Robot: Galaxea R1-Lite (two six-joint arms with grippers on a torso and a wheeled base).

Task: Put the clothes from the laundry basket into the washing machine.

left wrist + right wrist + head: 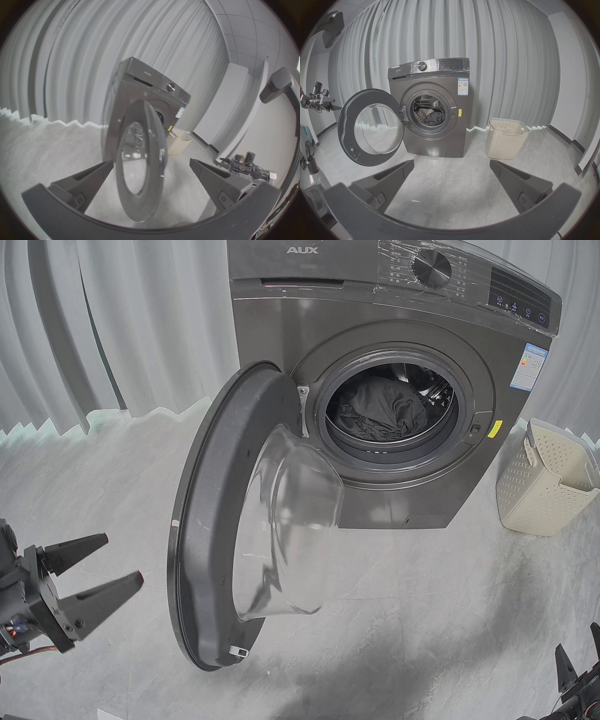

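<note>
Grey floor [406, 615]: washing machine [281, 321] door [206, 540] open, dark clothes [375, 409] inside; laundry basket [550, 490] at its 3 o'clock. Left gripper [122, 560], right gripper [451, 164]: fingers apart.

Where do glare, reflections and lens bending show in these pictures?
Head view: bright glints on the door glass and on the wrapped control panel; the drum is dim around the dark clothes. Left wrist view: the door glass shows reflections; curtains bend into arcs. Right wrist view: curtains bow, black corners.
</note>
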